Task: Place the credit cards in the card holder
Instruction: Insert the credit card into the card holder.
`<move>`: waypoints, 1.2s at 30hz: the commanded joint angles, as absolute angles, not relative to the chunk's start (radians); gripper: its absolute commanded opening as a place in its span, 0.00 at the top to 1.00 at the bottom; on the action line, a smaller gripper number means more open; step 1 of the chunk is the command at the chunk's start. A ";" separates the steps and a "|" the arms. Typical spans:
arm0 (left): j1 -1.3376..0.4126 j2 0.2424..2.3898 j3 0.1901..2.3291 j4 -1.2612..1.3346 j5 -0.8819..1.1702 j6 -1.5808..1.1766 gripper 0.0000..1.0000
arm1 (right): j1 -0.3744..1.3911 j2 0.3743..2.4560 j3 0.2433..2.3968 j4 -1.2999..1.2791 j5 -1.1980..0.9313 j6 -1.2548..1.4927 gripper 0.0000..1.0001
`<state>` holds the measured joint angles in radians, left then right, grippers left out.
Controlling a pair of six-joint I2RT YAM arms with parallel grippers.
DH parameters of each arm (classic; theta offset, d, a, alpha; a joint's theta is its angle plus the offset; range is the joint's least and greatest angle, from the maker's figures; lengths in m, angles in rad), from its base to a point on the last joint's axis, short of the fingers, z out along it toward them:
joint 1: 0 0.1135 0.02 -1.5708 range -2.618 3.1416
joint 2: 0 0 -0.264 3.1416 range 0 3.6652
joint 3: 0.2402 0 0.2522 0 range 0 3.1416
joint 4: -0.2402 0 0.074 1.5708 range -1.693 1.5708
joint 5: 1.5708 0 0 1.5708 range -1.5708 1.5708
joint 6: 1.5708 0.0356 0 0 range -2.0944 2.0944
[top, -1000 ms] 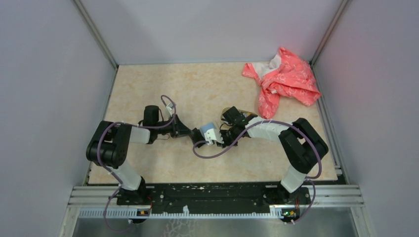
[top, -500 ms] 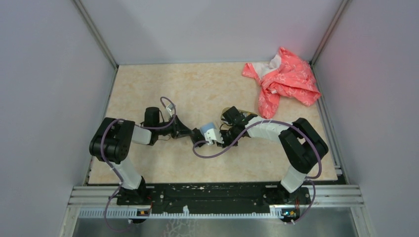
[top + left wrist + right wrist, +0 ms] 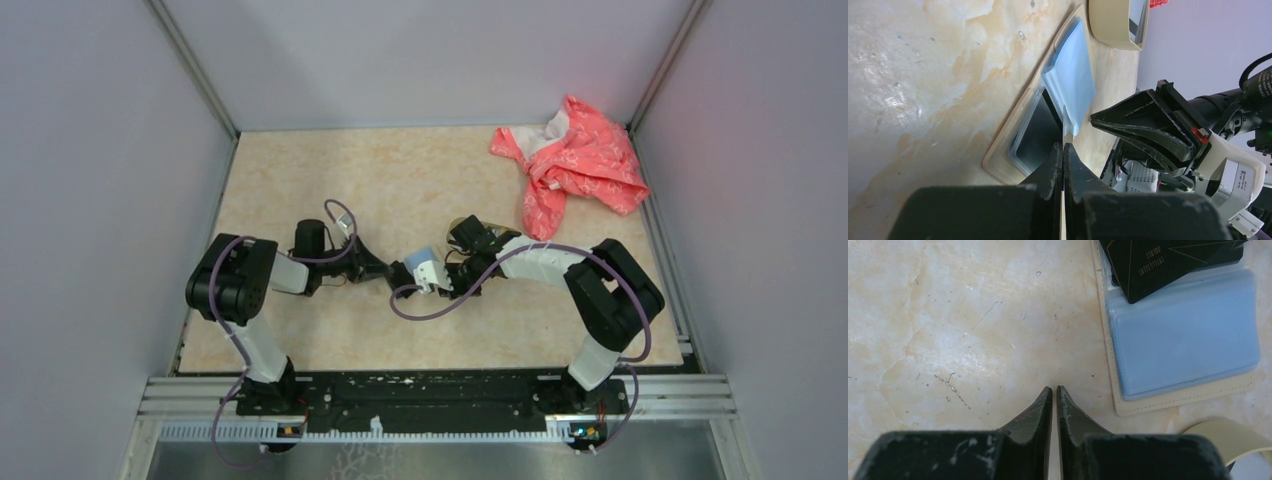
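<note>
From above: marbled bench (image 3: 400,180), with a crumpled pink cloth (image 3: 575,160) in the far right corner. Left arm (image 3: 285,272) and right arm (image 3: 540,262) both stretched toward the middle, wrists close together over the card holder (image 3: 421,259), of which only a patch of blue sleeve shows here.

From the left wrist: left end effector (image 3: 1063,146) pinched fully together on 1 thin card (image 3: 1064,120), seen edge-on as a pale sliver poking past the fingertips, close over the open card holder. Holder flat on the bench, beige cover down, blue plastic sleeve up, a dark pocket at the end nearest the fingers. Tan dish (image 3: 1110,22) just beside the holder's other end. Right end effector (image 3: 1095,119) aimed down at the bench near the holder, closed to a point.

From the right wrist: right end effector fingers all but touching, only a hairline gap, gripping nothing, tips over bare bench beside the holder and apart from it. 1 black card (image 3: 1168,260) with gold lines skewed across the holder's upper sleeve; cannot tell whether this is the pinched card.
</note>
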<state>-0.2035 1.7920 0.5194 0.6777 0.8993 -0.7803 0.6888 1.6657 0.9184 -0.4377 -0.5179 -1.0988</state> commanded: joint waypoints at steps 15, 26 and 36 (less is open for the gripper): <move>-0.224 1.859 0.515 0.853 0.929 -0.874 1.00 | 0.679 1.696 0.976 -0.368 -0.407 -0.961 0.89; -0.231 1.892 0.515 0.892 0.929 -0.899 1.00 | 0.618 1.692 1.004 -0.370 -0.513 -0.848 0.79; -0.242 1.892 0.508 0.872 0.879 -0.903 1.00 | 0.606 1.698 0.970 -0.259 -0.455 -0.733 0.76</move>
